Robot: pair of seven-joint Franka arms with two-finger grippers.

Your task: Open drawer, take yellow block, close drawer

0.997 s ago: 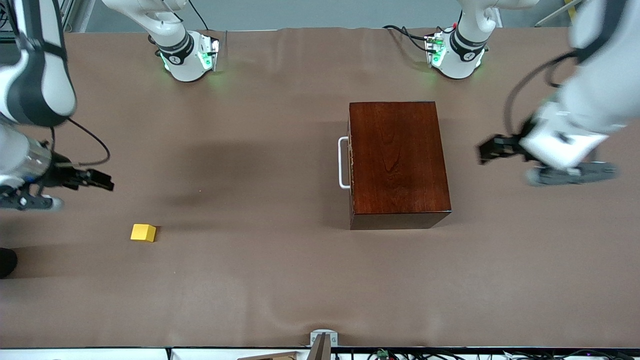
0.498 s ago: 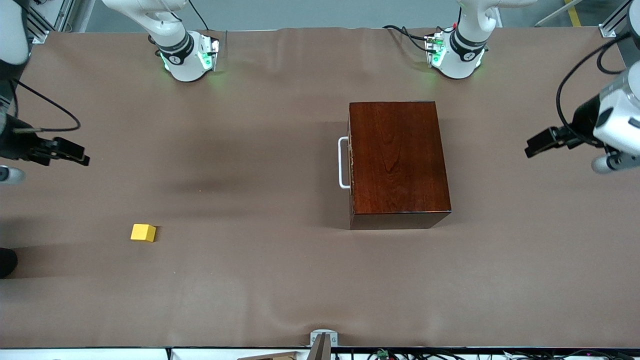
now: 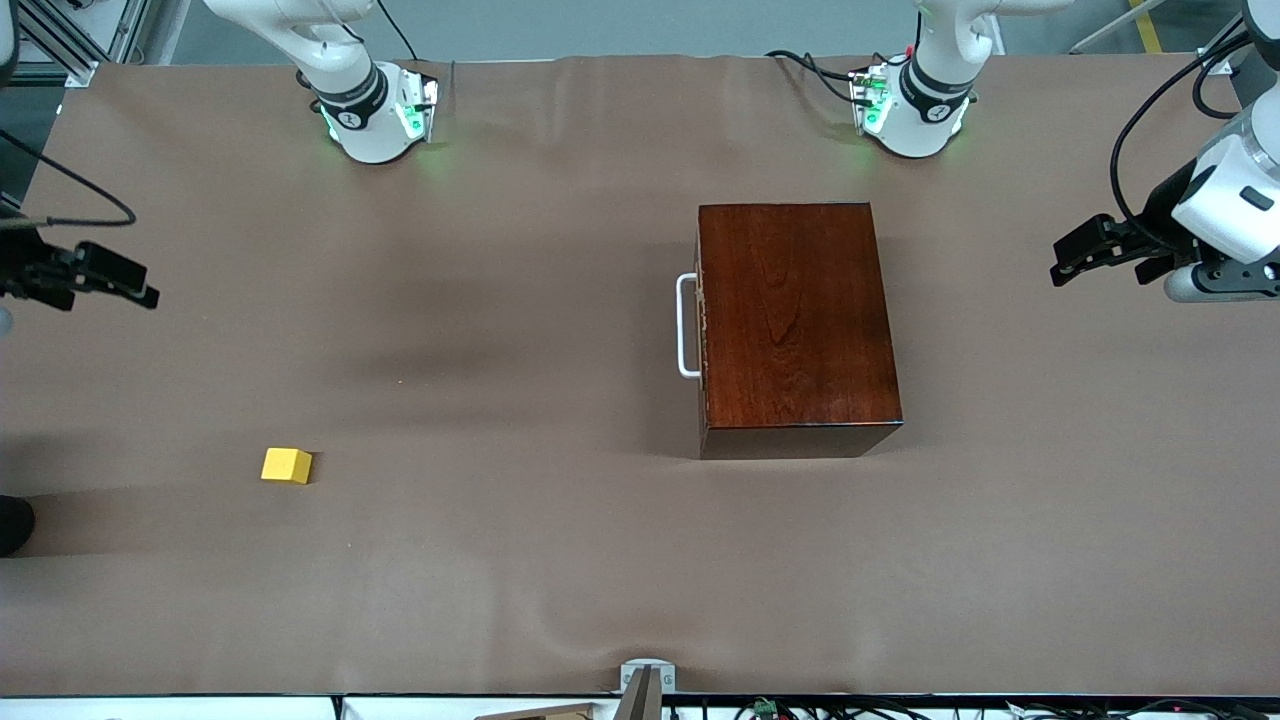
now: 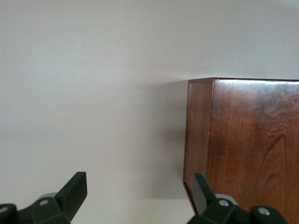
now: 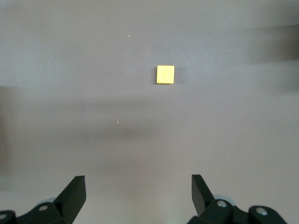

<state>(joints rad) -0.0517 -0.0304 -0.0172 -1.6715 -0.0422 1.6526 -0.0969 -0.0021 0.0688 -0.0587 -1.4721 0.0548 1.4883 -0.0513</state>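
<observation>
The dark reddish-brown wooden box (image 3: 795, 320) stands mid-table. Its drawer is shut; only the white bar handle (image 3: 686, 326) shows, on the side facing the right arm's end, and the pale tray is hidden inside. The yellow block (image 3: 287, 466) lies on the bare table toward the right arm's end, nearer the front camera than the box. My right gripper (image 3: 135, 283) is open and empty at that end; in the right wrist view it (image 5: 138, 193) is apart from the block (image 5: 165, 74). My left gripper (image 3: 1070, 258) is open and empty, beside the box; its wrist view (image 4: 140, 191) shows a box corner (image 4: 252, 140).
The brown table cover (image 3: 500, 560) is slightly wrinkled. The two arm bases (image 3: 375, 115) (image 3: 910, 110) stand along the edge farthest from the front camera. A small metal bracket (image 3: 647, 678) sits at the nearest edge.
Both arms have drawn back toward their own ends of the table. The box, shut drawer and yellow block have not moved.
</observation>
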